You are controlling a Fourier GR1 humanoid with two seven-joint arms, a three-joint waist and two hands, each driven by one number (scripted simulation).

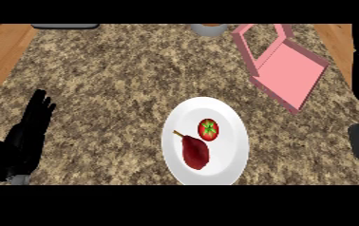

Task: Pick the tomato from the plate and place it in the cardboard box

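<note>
I see the white plate (231,165) at six o'clock on the speckled bench (119,78), carrying the tomato (208,129) and just beside it a dark red pear (195,153). The pink box (288,73) lies open at two o'clock. My left hand (32,130) rests open at eight o'clock.

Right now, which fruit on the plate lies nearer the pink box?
The tomato, round with a green star top; the dark red pear lies below it, farther from the box.
</note>
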